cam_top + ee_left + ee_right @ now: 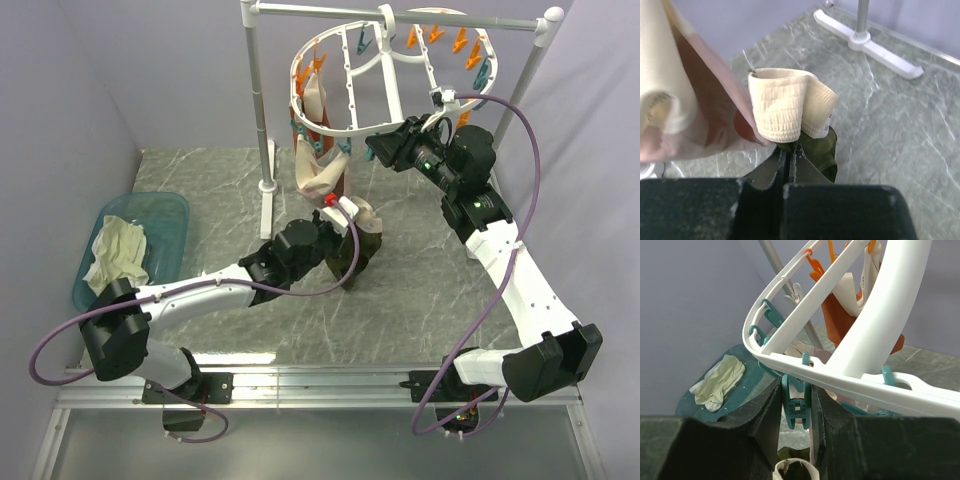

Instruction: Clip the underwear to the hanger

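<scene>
The underwear (817,150) is dark olive-green with a pale beige waistband (785,107). My left gripper (789,150) is shut on its green cloth just below the waistband and holds it up above the table. From above, the left gripper (348,222) and the underwear (358,250) sit below the hanger (345,65). My right gripper (796,402) is shut on a teal clothespin (796,410) hanging from the hanger's white rim (840,377). The waistband shows just below that pin (795,469). The right gripper also shows in the top view (380,150).
Pinkish-beige and rust-red garments (318,150) hang from the hanger's left side, close to my left gripper (700,100). The white pole stand (262,110) holds the hanger. A teal bin (165,215) with a cream cloth (118,250) stands at the left.
</scene>
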`<state>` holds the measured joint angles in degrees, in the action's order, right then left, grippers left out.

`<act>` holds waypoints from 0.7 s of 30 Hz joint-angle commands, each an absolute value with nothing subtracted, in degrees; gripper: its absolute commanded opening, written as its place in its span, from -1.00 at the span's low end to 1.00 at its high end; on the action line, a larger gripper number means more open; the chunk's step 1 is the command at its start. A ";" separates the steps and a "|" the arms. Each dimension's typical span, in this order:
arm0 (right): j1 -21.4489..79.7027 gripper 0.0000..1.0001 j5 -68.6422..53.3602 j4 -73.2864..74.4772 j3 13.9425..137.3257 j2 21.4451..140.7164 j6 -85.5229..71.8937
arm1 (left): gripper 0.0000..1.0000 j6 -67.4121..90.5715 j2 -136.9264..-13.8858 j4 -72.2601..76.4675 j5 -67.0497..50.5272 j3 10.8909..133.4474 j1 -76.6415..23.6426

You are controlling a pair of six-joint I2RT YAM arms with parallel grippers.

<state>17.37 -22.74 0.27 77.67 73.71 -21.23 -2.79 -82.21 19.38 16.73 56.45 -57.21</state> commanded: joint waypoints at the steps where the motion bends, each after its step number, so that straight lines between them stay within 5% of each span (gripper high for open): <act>1: 16.96 -1.00 -23.82 -2.11 77.70 72.77 -22.06 | -0.99 -2.47 -82.09 24.44 14.95 60.99 -55.55; 21: 16.52 -1.00 -25.14 -2.90 76.38 71.98 -23.47 | -0.99 -5.36 -90.88 30.06 13.10 70.93 -51.77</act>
